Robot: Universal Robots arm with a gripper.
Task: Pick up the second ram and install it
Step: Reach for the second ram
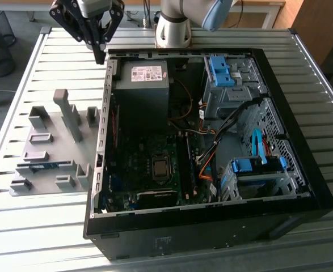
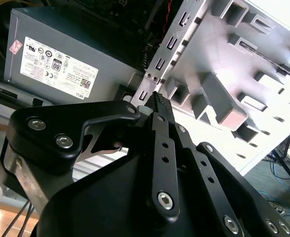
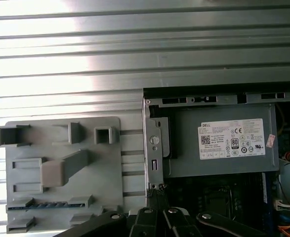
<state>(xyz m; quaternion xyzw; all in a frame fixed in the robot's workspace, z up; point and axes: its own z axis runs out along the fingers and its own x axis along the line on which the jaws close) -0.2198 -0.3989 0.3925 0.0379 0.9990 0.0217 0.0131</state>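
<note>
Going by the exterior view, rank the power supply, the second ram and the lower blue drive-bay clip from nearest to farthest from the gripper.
From the gripper, above the case corner:
1. Power supply, just inside the case beside it.
2. Second ram, in the grey fixture on the exterior view's left.
3. Lower blue drive-bay clip, across the case, on the exterior view's right.

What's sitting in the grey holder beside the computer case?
One blue ram stick lies in a slot of the grey holder; its other pockets look empty. The stick's lower edge is hidden in the slot.
</note>
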